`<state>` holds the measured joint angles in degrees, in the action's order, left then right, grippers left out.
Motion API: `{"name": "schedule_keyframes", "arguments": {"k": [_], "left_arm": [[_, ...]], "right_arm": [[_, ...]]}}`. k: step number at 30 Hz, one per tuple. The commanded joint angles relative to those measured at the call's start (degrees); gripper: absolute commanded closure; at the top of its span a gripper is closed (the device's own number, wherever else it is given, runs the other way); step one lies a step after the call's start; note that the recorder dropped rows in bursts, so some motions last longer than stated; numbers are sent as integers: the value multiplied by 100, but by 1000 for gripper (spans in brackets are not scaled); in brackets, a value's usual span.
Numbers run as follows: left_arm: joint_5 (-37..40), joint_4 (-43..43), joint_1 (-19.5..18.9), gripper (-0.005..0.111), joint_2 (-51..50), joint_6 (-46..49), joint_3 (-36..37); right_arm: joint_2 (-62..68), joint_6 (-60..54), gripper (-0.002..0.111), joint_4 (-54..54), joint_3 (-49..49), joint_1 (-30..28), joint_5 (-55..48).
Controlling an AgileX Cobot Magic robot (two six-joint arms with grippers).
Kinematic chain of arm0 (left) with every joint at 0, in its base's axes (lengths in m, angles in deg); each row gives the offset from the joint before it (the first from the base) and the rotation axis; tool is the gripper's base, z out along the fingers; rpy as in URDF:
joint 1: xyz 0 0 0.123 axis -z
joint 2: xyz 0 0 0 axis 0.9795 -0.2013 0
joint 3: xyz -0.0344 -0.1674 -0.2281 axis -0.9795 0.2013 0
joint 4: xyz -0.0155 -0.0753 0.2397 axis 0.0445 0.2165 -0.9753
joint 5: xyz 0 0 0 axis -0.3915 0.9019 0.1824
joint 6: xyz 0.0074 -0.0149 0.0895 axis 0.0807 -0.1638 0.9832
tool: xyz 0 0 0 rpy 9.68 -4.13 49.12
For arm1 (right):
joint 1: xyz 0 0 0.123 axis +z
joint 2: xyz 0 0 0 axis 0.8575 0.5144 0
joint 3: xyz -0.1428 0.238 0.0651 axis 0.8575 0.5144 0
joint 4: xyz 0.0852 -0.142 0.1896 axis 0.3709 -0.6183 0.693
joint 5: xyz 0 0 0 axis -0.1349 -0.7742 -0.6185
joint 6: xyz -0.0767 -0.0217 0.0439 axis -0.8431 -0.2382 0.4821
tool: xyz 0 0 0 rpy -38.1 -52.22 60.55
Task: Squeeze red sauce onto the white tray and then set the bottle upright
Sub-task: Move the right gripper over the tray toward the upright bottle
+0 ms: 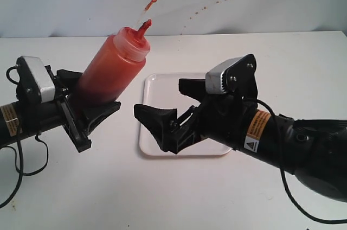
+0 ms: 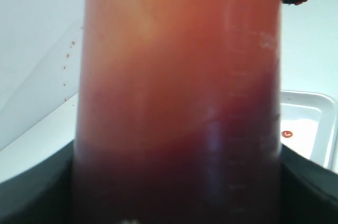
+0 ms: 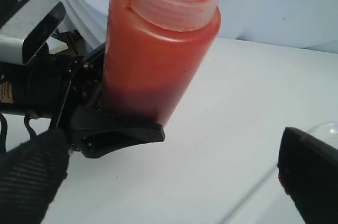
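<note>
Fingers (image 1: 102,112) of left gripper (image 1: 100,90) clamp the squeeze bottle (image 1: 111,70) low on its body, off the table (image 1: 65,186), at 9 o'clock of the white tray (image 1: 157,84). Right gripper (image 1: 160,96) gapes wide, empty. Bottle's long axis leans, nozzle (image 1: 144,26) toward 1 o'clock, uncapped. Risk: released tilted, it topples; a squeeze here sprays red sauce (image 3: 142,92) off-tray.

A white table (image 1: 179,197) spreads across the lower part of the exterior view, its top plain and matte. Behind the table's far edge rises a pale bluish-white backdrop (image 1: 54,2). On it, above the table's far edge and over the table's right half, small brownish-red specks (image 1: 217,2) run in a slanting line that climbs to the right. In the left wrist view a few such specks sit just above the table; in the right wrist view the backdrop hangs in soft folds behind the table
</note>
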<state>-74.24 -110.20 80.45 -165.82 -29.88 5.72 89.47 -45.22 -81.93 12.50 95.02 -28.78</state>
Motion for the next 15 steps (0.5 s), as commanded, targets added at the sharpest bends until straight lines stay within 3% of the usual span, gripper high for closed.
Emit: {"name": "schedule_keyframes", "arguments": {"k": [1,15], "left_arm": [[-353,7,-7,107,64,-68,-58],[-353,-6,-7,107,64,-78,-58]], "right_arm": [[2,-158,3,-76,-35,9,406],[379,-463,3,161,-35,9,763]]}}
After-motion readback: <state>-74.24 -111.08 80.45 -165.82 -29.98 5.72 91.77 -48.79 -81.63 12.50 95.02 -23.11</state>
